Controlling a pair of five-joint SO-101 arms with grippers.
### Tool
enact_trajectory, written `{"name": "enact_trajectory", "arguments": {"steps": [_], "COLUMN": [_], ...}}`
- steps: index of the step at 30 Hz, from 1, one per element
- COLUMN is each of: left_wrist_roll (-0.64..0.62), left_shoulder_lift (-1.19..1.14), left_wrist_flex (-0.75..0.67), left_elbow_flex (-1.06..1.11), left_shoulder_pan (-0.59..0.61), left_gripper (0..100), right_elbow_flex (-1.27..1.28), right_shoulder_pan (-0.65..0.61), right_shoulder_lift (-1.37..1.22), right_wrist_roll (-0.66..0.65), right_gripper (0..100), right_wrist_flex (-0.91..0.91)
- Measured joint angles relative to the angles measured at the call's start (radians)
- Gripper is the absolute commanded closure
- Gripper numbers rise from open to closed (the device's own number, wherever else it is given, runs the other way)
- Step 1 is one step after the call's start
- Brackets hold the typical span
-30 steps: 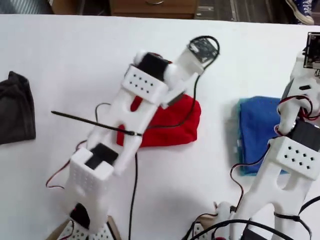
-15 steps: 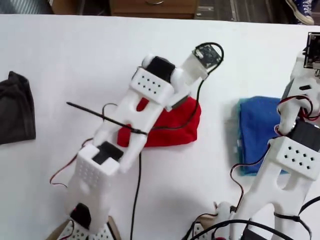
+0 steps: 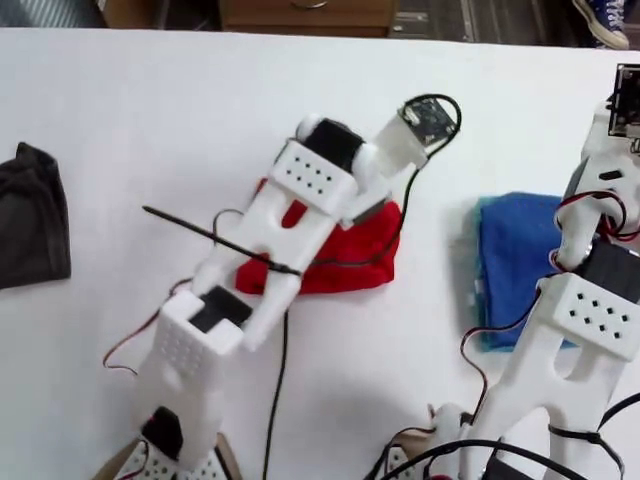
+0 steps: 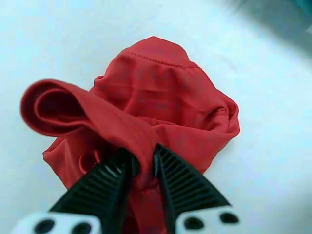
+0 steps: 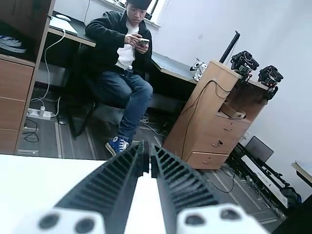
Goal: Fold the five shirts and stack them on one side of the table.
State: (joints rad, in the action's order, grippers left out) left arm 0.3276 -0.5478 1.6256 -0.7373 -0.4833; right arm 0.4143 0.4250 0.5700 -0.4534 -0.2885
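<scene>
Red and bunched mid-table, the shirt has one fold pinched tight in the left gripper, likely for pulling it flat (the right gripper, closed on nothing, is raised out of the way).

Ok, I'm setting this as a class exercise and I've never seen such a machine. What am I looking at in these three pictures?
These are two small white robot arms at a white table. Each arm ends in a two-fingered gripper. One picture looks down from a fixed camera above. The other two come from cameras on the arms' wrists. On the table lie a red shirt, a blue shirt and a dark shirt. The left arm is over the red shirt, and its wrist picture shows the left gripper shut on a fold of the cloth. The right gripper is shut, holds nothing and points out into the room.
</scene>
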Motion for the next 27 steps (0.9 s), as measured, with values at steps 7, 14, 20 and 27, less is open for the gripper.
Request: {"name": "enact_trajectory", "arguments": {"steps": [7, 14, 20, 27], "left_wrist_roll": [0.0, 0.0, 0.0, 0.0], "left_shoulder_lift": [0.0, 0.002, -0.017, -0.184], "left_wrist_flex": [0.002, 0.044, 0.052, -0.012], "left_elbow_flex": [-0.02, -0.181, -0.155, -0.121], "left_shoulder_pan": [-0.002, 0.054, 0.256, 0.347], "left_gripper": [72, 72, 72, 72], "right_elbow_flex": [0.0, 0.0, 0.0, 0.0], "right_shoulder_pan": [0.0, 0.0, -0.012, -0.193], "right_shoulder_lift": [0.0, 0.0, 0.0, 0.0], "right_wrist_roll": [0.0, 0.0, 0.0, 0.127], "right_gripper": [97.4, 97.4, 97.4, 97.4], "right_wrist_flex": [0.0, 0.0, 0.0, -0.089]}}
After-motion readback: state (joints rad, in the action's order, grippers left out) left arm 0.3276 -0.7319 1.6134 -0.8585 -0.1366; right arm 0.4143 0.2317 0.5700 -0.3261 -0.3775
